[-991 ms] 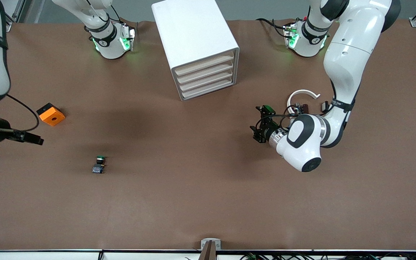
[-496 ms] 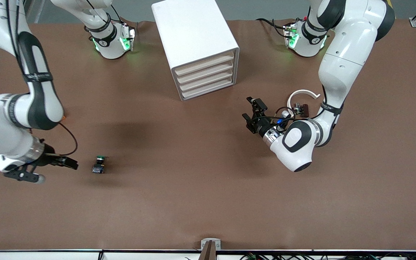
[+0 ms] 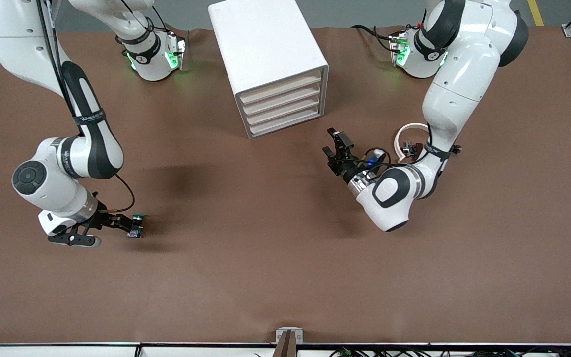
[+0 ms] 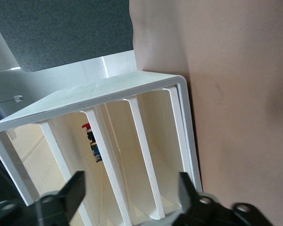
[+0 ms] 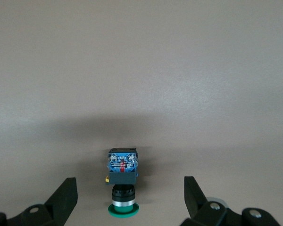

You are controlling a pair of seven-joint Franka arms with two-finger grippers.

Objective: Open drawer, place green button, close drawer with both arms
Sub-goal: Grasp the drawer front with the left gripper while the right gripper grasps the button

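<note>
The button (image 3: 139, 216) lies on its side on the brown table, toward the right arm's end, with a green cap, black middle and bluish base. My right gripper (image 3: 131, 226) is well above it and open. In the right wrist view the button (image 5: 123, 175) lies below the spread fingers of the right gripper (image 5: 129, 184), touching neither. The white drawer cabinet (image 3: 265, 49) stands at the middle near the bases, all its drawers (image 3: 283, 106) shut. My left gripper (image 3: 333, 144) hovers open in front of the drawers, apart from them. In the left wrist view the left gripper (image 4: 131, 181) faces the cabinet (image 4: 132, 89), holding nothing.
A white ring-shaped piece (image 3: 413, 130) and a small dark part (image 3: 411, 147) lie by the left arm's forearm. A metal bracket (image 3: 289, 336) sits at the table's edge nearest the front camera.
The right arm swung in from the table's end to the button, and its open fingers are now above it. The left gripper moved toward the drawer fronts. The orange block is now covered by the right arm.
</note>
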